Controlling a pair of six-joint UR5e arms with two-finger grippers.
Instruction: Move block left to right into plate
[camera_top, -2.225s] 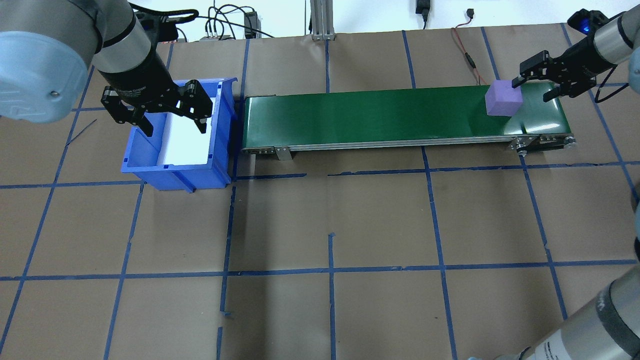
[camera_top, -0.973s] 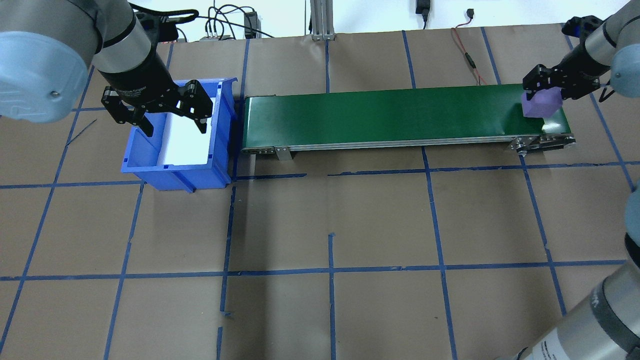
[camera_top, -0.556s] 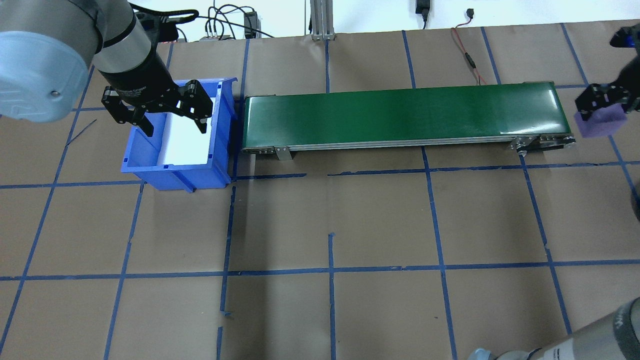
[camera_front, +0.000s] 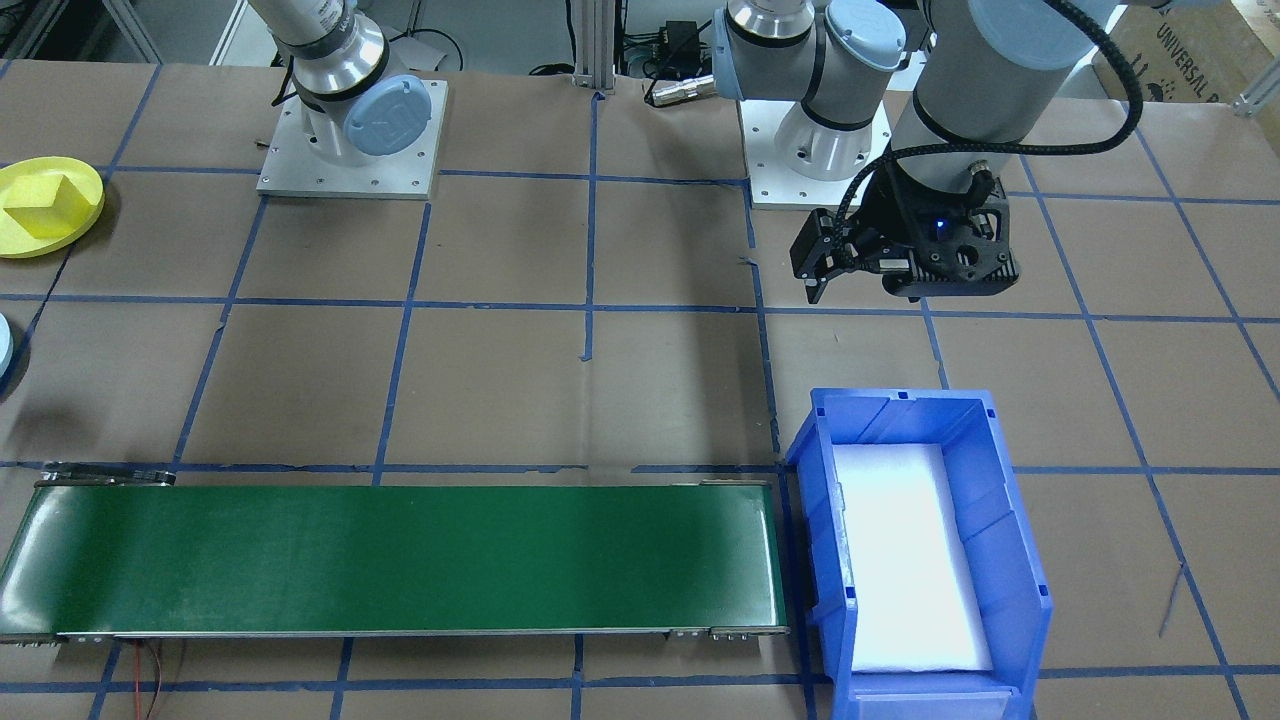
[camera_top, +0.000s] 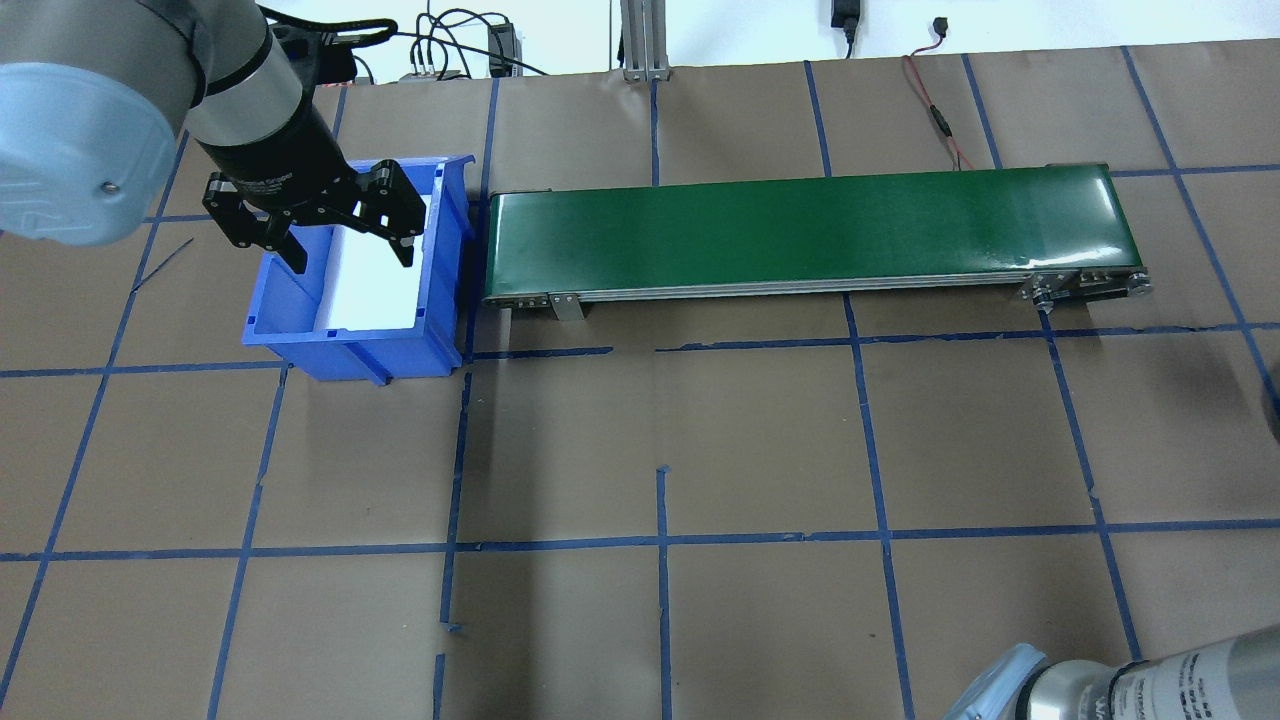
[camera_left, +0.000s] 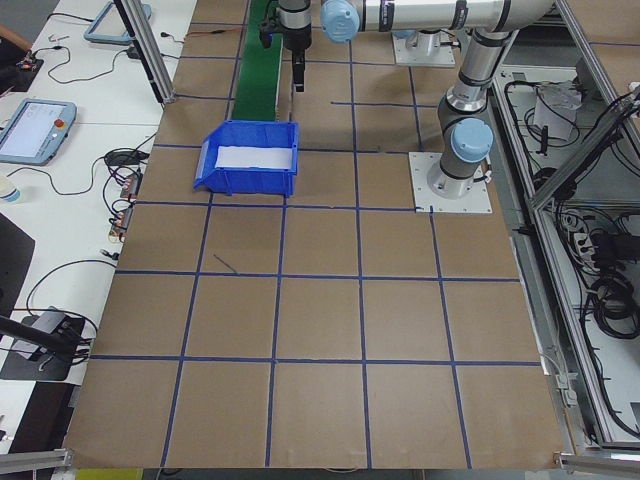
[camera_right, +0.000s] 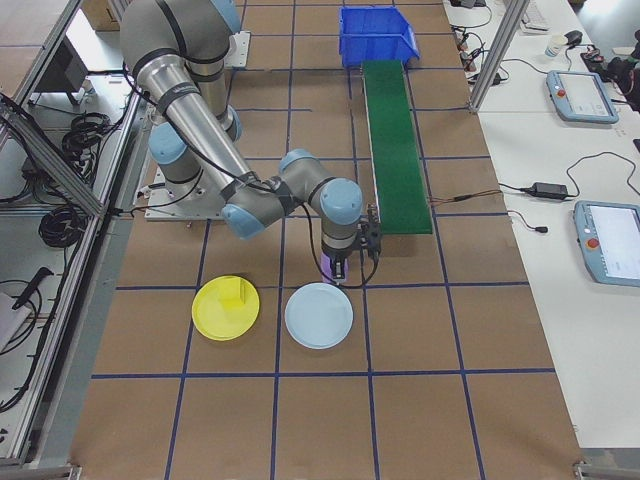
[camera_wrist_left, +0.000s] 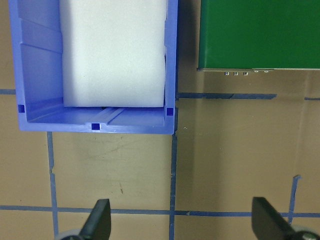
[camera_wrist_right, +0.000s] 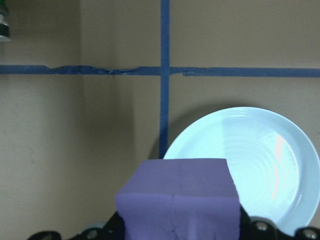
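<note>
While my right gripper (camera_wrist_right: 177, 230) clamps one purple block (camera_wrist_right: 178, 198) beside two plates, pale blue (camera_wrist_right: 250, 162) ahead, yellow plate (camera_right: 226, 307) beyond, my left gripper (camera_top: 338, 222) hangs wide near one blue bin (camera_top: 300, 335)

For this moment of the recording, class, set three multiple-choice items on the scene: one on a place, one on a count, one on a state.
1. Where does the yellow cube lie?
A. in the yellow plate
B. on the green belt
C. in the blue bin

2. How many plates lie on the table?
A. one
B. two
C. three

3. What is the right pincer doing?
A. hanging open
B. holding a plate
C. gripping the purple block

Key: 1 A, the cube rests inside the plate's rim; 2 B, a yellow plate and a pale blue plate; 3 C, the block fills the right wrist view.
</note>
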